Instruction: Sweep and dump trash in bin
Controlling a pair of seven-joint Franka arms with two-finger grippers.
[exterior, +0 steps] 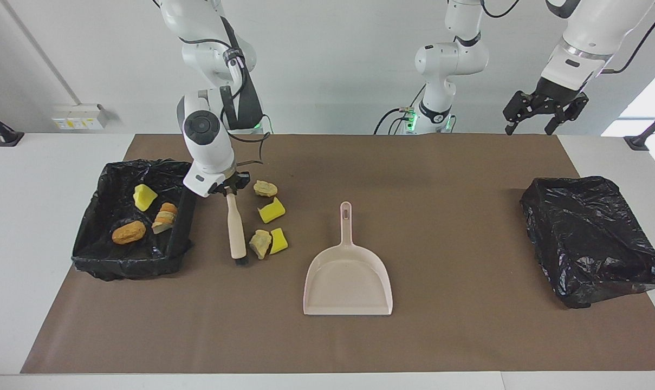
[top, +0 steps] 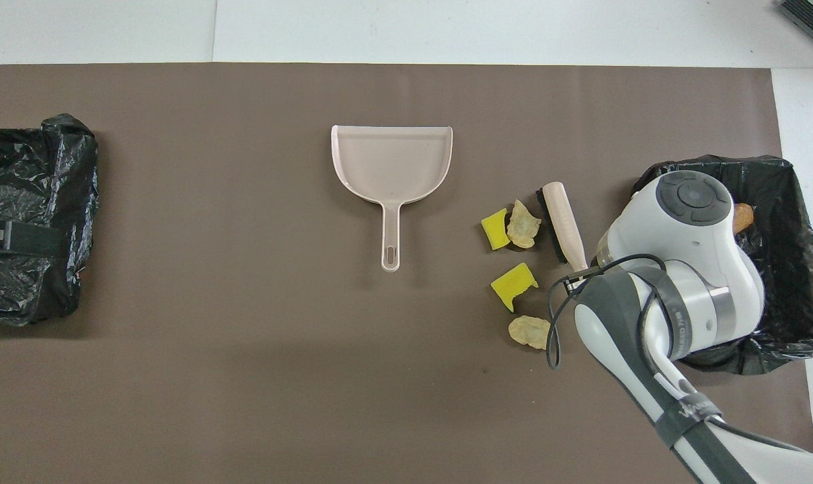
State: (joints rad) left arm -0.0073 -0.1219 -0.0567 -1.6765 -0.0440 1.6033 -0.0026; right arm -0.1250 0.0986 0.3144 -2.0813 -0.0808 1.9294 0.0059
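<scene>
Two arms work one tabletop [exterior: 62, 336] under a brown mat [exterior: 441, 346]. Nearest the robots, the left pincer [exterior: 539, 111] waits high over the mat's edge at its own arm's end, fingers spread and holding nothing. The right pincer [exterior: 228, 188] is clamped on the handle tip of a hand brush [exterior: 235, 226], whose dark bristles rest on the mat against a tan lump [exterior: 260, 243]. Four loose scraps lie beside the brush: a tan lump [exterior: 265, 188] closest to the robots, then a yellow sponge chunk [exterior: 271, 210], then the tan lump with a second yellow sponge chunk [exterior: 278, 241] touching it. Three more scraps [exterior: 143, 214] already lie in the black-lined bin [exterior: 89, 260] at the right arm's end. Farther out, the pale pink dustpan [exterior: 348, 281] lies unheld, mouth turned away from the robots; a second black-lined bin [exterior: 592, 238] stands at the left arm's end. Risk, as judged: scraps swept sideways would meet the pan's handle or side wall, not its mouth, and the free pan could slide when struck.
</scene>
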